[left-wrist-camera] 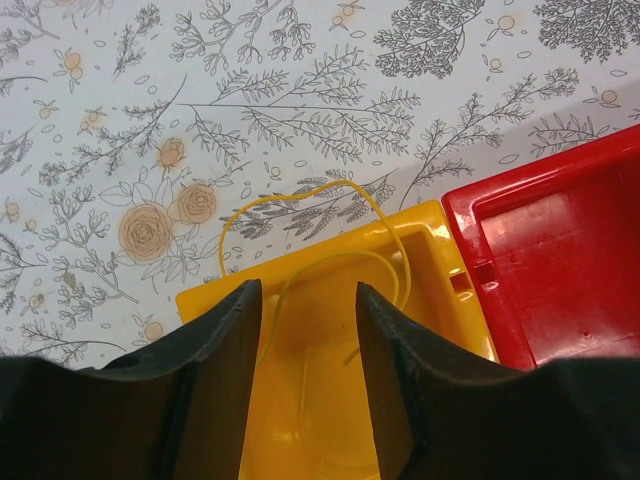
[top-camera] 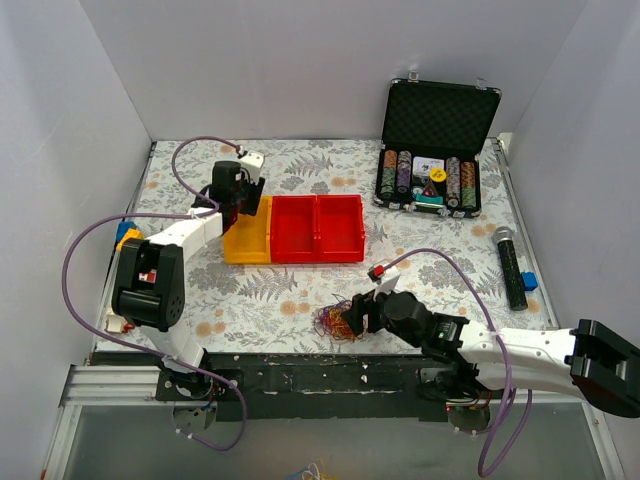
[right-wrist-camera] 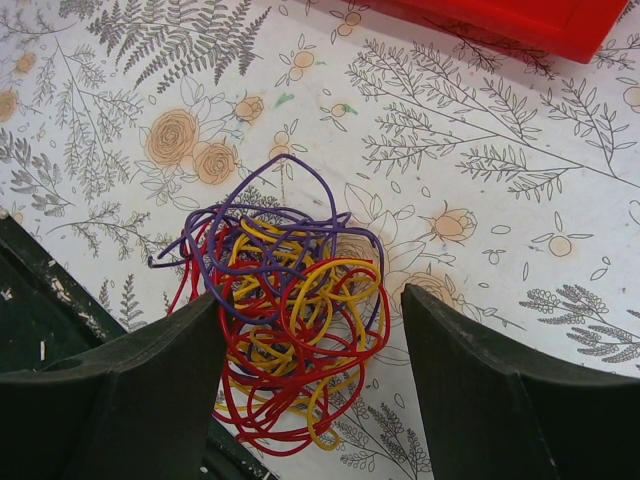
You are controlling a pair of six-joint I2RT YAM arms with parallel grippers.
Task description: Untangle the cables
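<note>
Top: the tangle (top-camera: 335, 322) lies at the front edge. Left wrist: your left gripper (left-wrist-camera: 308, 295) gapes over the bin (left-wrist-camera: 425, 222) — a yellow strand (left-wrist-camera: 300, 191) lies across its rim. Right wrist: your right gripper (right-wrist-camera: 310, 300) straddles the tangle, fingers apart — next, pinch one loop only.

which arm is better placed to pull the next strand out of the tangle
Right. The right tool hangs open right over the tangle; the left tool is far off, open over the yellow bin with a yellow strand.
</note>
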